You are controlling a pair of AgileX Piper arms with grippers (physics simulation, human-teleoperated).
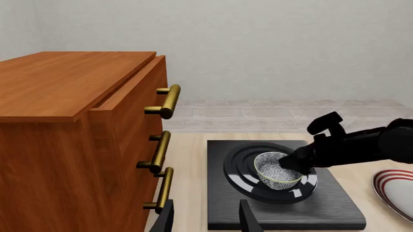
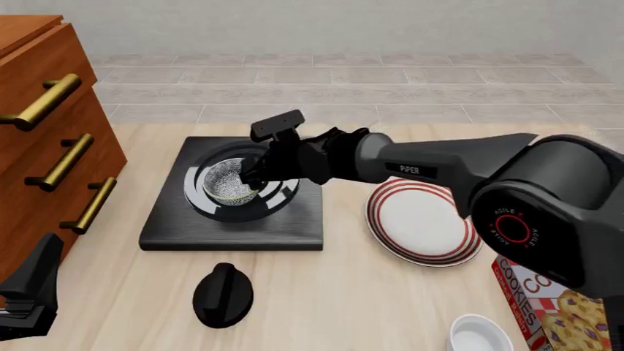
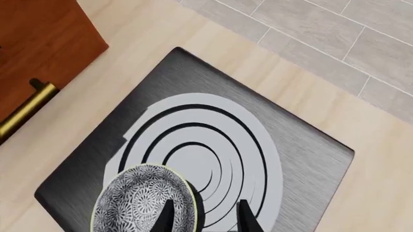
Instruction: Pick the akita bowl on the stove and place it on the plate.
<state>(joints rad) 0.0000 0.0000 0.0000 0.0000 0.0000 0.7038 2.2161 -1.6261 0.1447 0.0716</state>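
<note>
Right tool (image 2: pixel 256 175): reached in from the right over the stove; its two fingers straddled the right wall of the akita bowl, one inside and one outside, parted and seemingly not yet pinched on it.
Left tool (image 1: pixel 208 217): parked low at the near left, fingers spread, holding nothing.
Akita bowl (image 2: pixel 230 183): sat upright on the burner rings of the stove (image 2: pixel 175 227), left of the plate.
Handling: looked small, rigid and light; the glossy glaze could slip, and a thin rim could chip if dropped. A pinch across the wall just under the rim seemed the best hold.
Plate (image 2: pixel 421 219): lay on the worktop just right of the stove, its top bare.
Room: the path rightward looked open; the wooden cabinet (image 2: pixel 49 117) stood well to the left, the black knob (image 2: pixel 223 294) nearer, the cookie box (image 2: pixel 546 311) and white bowl (image 2: pixel 480 335) near right.
</note>
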